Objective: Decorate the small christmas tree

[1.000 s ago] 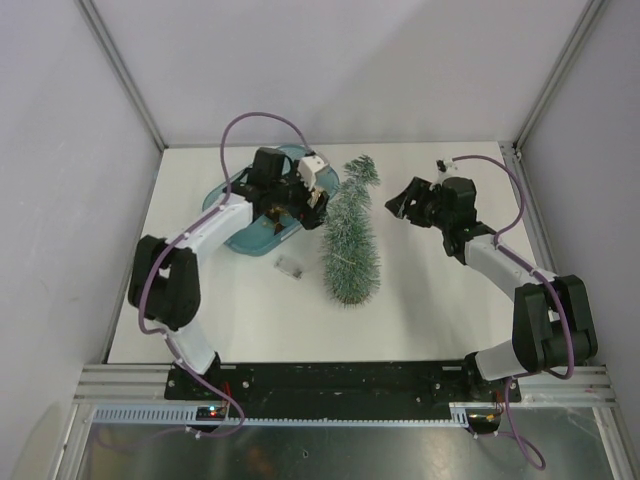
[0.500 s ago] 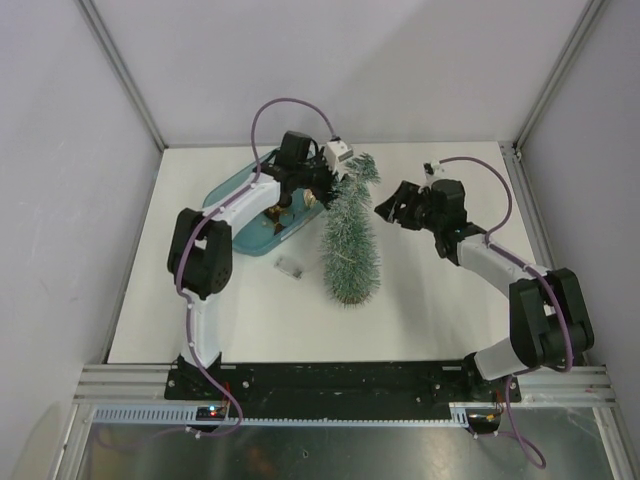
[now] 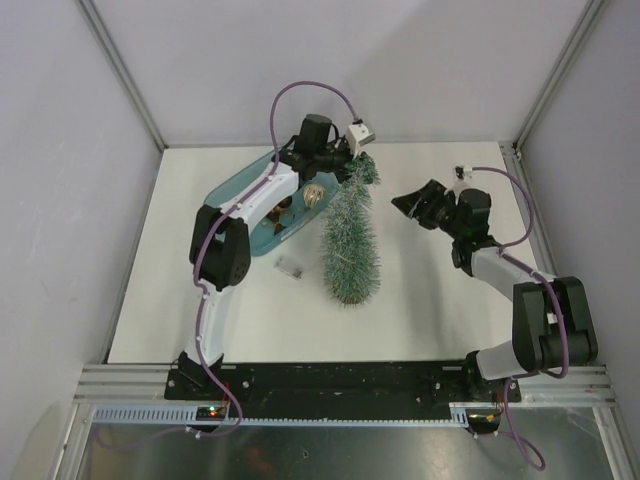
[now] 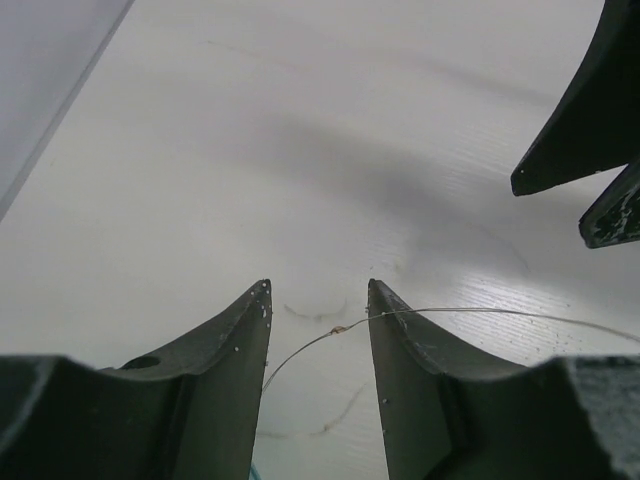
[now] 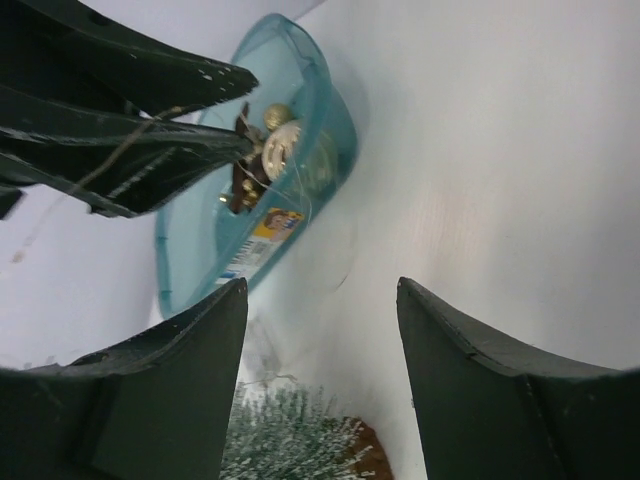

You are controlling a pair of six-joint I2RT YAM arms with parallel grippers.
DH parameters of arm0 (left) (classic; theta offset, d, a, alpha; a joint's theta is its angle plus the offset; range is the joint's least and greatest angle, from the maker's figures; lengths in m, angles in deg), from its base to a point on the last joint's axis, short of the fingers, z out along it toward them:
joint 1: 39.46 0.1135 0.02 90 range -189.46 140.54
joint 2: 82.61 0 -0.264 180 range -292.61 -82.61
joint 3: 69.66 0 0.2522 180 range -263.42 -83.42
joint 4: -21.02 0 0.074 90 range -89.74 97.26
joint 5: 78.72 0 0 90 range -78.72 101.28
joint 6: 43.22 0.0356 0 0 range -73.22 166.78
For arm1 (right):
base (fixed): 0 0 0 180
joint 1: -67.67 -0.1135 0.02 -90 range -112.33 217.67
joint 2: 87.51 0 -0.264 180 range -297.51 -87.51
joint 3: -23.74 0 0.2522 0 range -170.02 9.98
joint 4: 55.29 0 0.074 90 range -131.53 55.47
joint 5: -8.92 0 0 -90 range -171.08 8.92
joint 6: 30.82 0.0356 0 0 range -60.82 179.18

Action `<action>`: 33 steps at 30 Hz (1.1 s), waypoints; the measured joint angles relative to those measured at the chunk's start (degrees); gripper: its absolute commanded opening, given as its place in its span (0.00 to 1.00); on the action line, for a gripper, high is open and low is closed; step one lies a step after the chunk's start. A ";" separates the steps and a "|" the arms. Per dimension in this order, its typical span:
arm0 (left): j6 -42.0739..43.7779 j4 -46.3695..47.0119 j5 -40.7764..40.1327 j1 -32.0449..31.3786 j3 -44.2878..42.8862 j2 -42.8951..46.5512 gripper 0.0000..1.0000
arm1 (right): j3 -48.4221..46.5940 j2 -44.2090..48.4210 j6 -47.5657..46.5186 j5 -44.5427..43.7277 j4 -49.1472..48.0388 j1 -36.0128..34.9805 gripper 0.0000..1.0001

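The small christmas tree (image 3: 350, 240) lies on the table, bent tip (image 3: 362, 170) toward the back; its needles (image 5: 285, 440) and brown base (image 5: 362, 452) show low in the right wrist view. My left gripper (image 3: 335, 168) (image 4: 318, 290) hovers by the tip. Its jaws stand partly apart, and a thin hanging thread (image 4: 330, 332) crosses the gap and lies over one finger. A gold bauble (image 3: 315, 195) (image 5: 283, 148) rests in the teal tub. My right gripper (image 3: 405, 200) (image 5: 322, 285) is open and empty, right of the tree.
The teal tub (image 3: 235, 195) (image 5: 330, 110) lies left of the tree with a brown star ornament (image 5: 243, 185) and another bauble (image 5: 277, 114) in it. A small clear piece (image 3: 290, 267) lies in front of the tub. The back wall is close behind the left gripper.
My left arm has swung from over the tub back and right to the tree's tip, its jaws narrowing. My right gripper has barely moved.
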 measured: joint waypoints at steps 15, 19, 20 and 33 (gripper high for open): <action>1.25 -0.07 3.10 -1.97 -6.25 -2.19 0.41 | 1.44 -13.20 22.14 9.99 -29.97 4.50 0.67; 0.92 -0.11 3.63 -1.97 -6.67 -2.19 0.40 | 1.66 -15.37 23.98 10.51 -32.28 4.44 0.67; 0.87 -0.09 3.65 -1.99 -6.78 -2.19 0.40 | 1.66 -15.37 24.15 10.54 -32.57 4.39 0.67; 0.76 -0.09 5.20 -2.19 -6.91 -2.19 0.37 | -0.55 -12.52 7.30 8.52 -21.68 2.64 0.62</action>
